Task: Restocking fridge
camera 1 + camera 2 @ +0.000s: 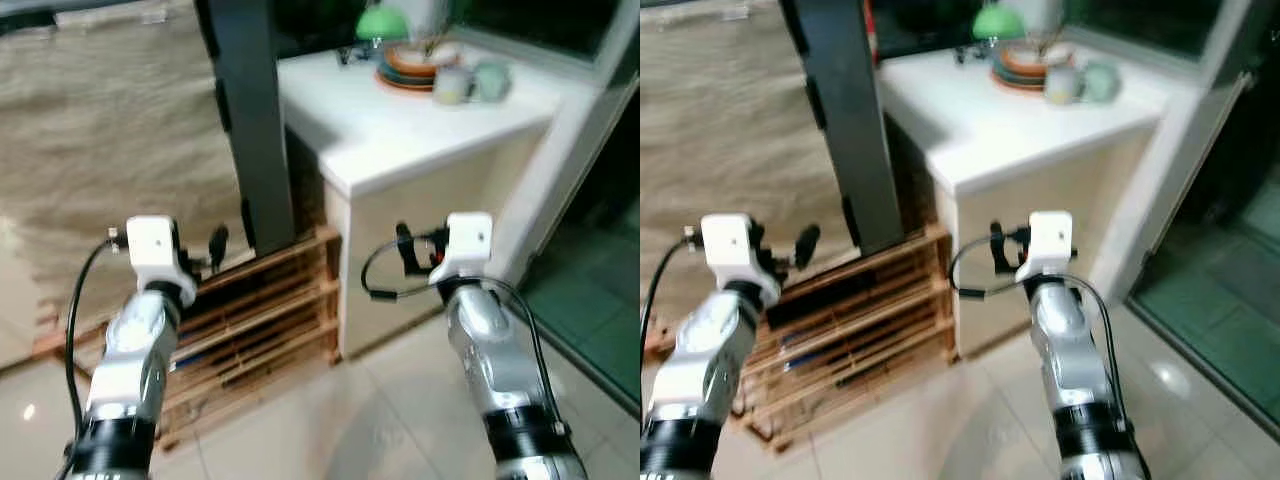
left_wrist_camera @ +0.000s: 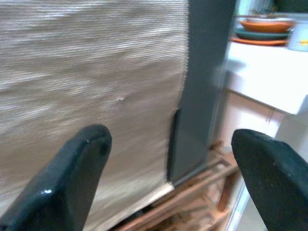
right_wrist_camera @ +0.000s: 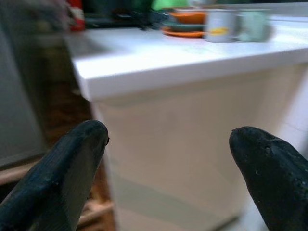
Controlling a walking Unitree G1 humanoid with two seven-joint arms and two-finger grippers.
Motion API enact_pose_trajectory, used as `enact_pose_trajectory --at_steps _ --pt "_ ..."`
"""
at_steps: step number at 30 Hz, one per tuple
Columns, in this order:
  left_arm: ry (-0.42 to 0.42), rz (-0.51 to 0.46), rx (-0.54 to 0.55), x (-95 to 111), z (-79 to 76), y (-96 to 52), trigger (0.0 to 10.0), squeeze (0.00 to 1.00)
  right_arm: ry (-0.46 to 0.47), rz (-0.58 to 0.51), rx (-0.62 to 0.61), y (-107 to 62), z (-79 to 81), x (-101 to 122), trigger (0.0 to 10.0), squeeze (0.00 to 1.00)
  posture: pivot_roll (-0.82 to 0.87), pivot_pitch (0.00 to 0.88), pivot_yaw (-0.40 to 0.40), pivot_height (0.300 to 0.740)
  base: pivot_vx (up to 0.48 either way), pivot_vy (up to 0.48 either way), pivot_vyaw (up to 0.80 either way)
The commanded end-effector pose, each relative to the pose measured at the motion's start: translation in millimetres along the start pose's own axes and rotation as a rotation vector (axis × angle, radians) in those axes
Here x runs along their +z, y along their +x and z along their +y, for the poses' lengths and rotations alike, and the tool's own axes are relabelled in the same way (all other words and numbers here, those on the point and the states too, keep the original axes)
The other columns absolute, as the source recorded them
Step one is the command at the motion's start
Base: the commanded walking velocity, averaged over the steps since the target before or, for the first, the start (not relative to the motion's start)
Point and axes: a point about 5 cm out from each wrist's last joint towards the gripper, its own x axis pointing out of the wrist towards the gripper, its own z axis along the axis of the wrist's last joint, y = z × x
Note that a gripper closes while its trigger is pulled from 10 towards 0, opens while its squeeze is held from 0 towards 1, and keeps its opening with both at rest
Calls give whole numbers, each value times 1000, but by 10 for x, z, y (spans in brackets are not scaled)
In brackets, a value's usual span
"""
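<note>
Two mugs (image 1: 470, 82) (stacked plates (image 1: 412, 68) beside)

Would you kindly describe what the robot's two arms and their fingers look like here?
Both the left arm and the right arm are shiny silver tubes with black collars near the base. Each ends in a white boxy wrist block, with a black cable looping beside it. The fingers are thick, rounded and glossy black.

Two silver arms reach forward over pale tiled floor (image 1: 970, 420). Left gripper (image 1: 800, 245) near wooden slatted crate (image 1: 855, 320) at foot of dark upright panel (image 1: 845, 130). Right gripper (image 1: 998, 250) faces cream front of white counter (image 1: 980, 105). On counter: stacked orange plates (image 1: 1025, 65), two mugs (image 1: 1080, 82), green dome-shaped object (image 1: 998, 22). Beige woven surface (image 1: 720, 120) behind left arm.
</note>
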Motion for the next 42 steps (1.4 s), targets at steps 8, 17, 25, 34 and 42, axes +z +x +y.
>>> enact_pose_trajectory --at_steps 8,17,25,34,42 --pt "65 -29 39 83 -7 11 10000 0 9 -19 102 36 220 72 10000 0 -142 0 79 740 0 0 50" --pt "76 -57 49 220 -154 59 10000 0 26 -37 219 77 436 165 10000 0 -141 0 78 740 120 91 53" --pt "51 -19 105 213 -129 165 10000 0 56 -55 278 38 540 213 10000 0 -143 0 82 740 412 66 0" --pt "35 -69 103 316 -156 179 10000 0 50 -35 288 -42 511 169 10000 0 -162 0 92 740 328 0 0" --pt "-23 -94 -40 301 -323 28 10000 0 56 -4 297 -136 499 106 10000 0 -156 0 92 740 0 119 0"
